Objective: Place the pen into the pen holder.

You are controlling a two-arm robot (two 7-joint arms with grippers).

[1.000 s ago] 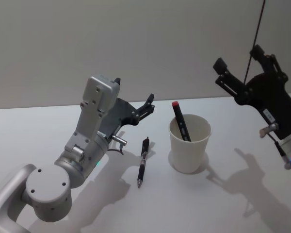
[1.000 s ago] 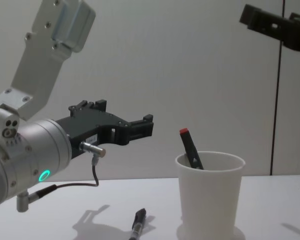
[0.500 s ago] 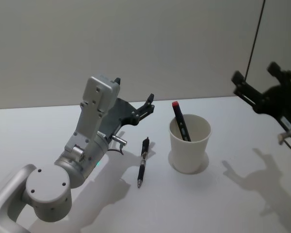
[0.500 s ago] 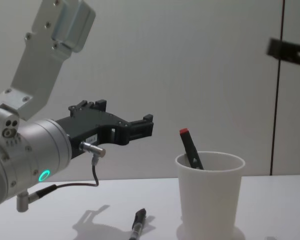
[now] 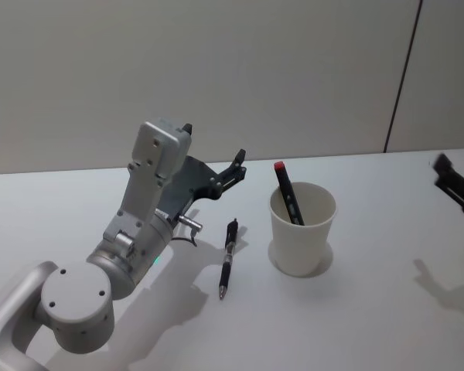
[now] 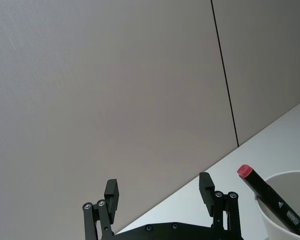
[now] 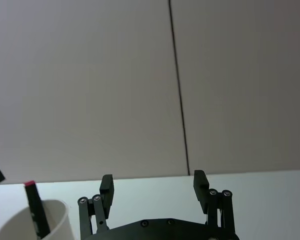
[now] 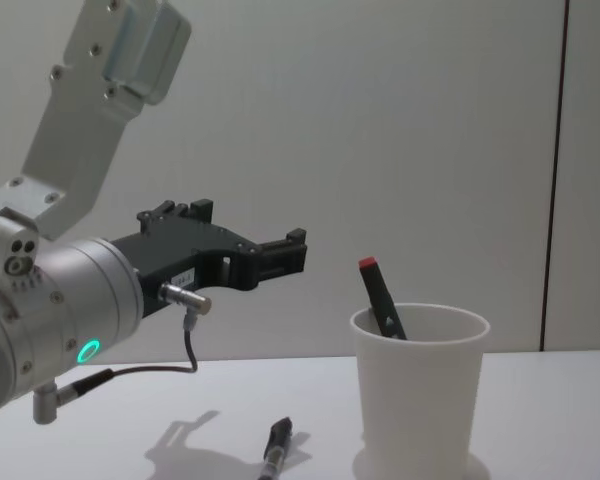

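The left pincer [image 6: 159, 186] hangs empty, jaws spread, above the table [image 5: 371, 309]. The black pen [image 5: 228, 257] lies just below and slightly right of its fingertips, long axis running away from the robot, tip nearest the robot, so this arm looks much the nearer. Beyond the pen to that pincer's right stands the white paper cup [image 5: 301, 232], a red-capped marker [image 5: 288, 193] leaning inside, its label too small to read, and the right pincer [image 7: 153, 181], spread and empty, sits well right of the cup.
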